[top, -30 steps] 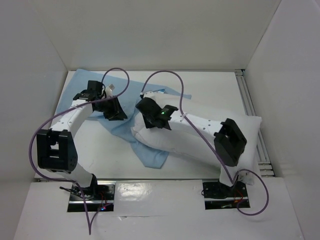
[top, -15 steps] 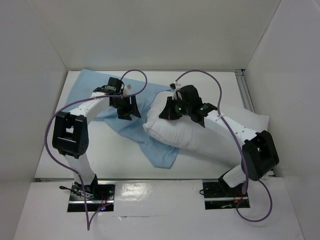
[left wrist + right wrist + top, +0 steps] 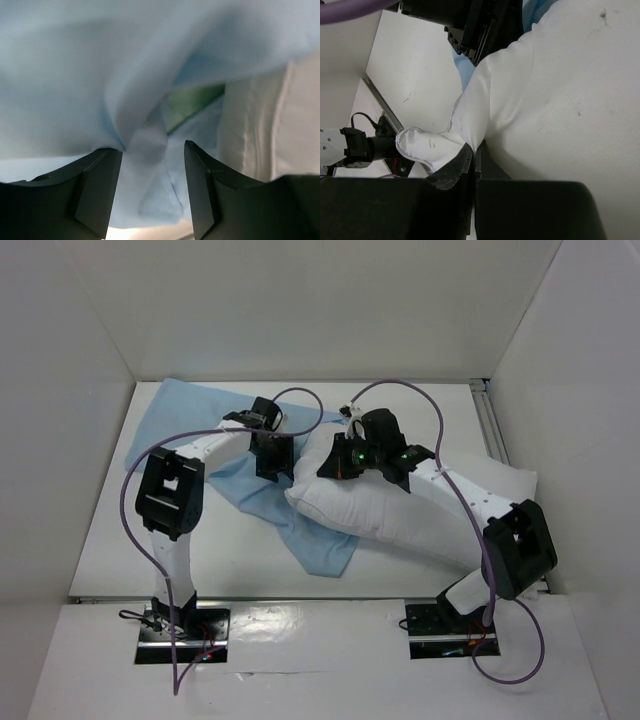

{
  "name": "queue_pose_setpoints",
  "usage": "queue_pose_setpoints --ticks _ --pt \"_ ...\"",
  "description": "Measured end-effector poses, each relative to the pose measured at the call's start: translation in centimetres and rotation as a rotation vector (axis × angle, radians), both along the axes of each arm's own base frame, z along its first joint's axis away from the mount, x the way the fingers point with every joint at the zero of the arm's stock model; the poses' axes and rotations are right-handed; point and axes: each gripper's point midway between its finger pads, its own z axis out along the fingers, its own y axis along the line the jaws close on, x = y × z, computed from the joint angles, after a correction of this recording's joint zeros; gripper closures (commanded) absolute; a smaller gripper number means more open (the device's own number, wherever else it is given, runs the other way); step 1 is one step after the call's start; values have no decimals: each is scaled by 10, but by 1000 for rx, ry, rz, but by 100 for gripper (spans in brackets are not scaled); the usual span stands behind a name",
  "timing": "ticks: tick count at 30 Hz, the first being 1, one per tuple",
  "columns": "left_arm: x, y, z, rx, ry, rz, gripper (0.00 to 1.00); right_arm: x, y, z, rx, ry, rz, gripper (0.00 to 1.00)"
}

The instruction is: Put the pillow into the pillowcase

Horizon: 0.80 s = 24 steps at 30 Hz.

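From above, the pillow (image 3: 420, 515) is seen lying across the right half of the bench (image 3: 200, 560). Its left end rests on the pillowcase (image 3: 190, 415), which is spread limp toward the far left corner. The right end effector (image 3: 338, 462) is set on the pillow's far left corner, and the left end effector (image 3: 272, 462) is lowered onto the blue cloth just beside it. No part of the pillow is seen inside the case.

In the left wrist view, the 2 fingers (image 3: 100, 185) are held spread, with a twisted fold of blue cloth lying in the gap but not clamped. A sliver of sea-green is shown behind the fold and is judged to mark the opening. The pillow's white side is seen at the right.

In the right wrist view, the fingers are pressed together on a pinch of the pillow's cover near a corner seam.

The pillow is judged light, soft and bulky, so it is best taken by its corner fabric. The case is thin and probably slippery, so only 1 layer at the hem should be gripped to open the mouth.
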Motion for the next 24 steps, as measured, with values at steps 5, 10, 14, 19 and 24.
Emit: queue_pose_setpoints --ticks 5,10,14,19,24 --pt "12 3 -12 63 10 25 98 1 -1 0 0 0 -2 100" --pt "11 13 -10 118 18 34 100 2 -1 2 -5 -9 -5 100" --pt "8 17 25 74 -25 34 100 10 -5 8 -29 -29 -34 100" --pt "4 21 114 -83 -188 10 100 29 -9 28 -88 -92 -117 100" --pt "-17 18 165 -240 -245 -56 100 44 4 27 -191 -134 -189 100"
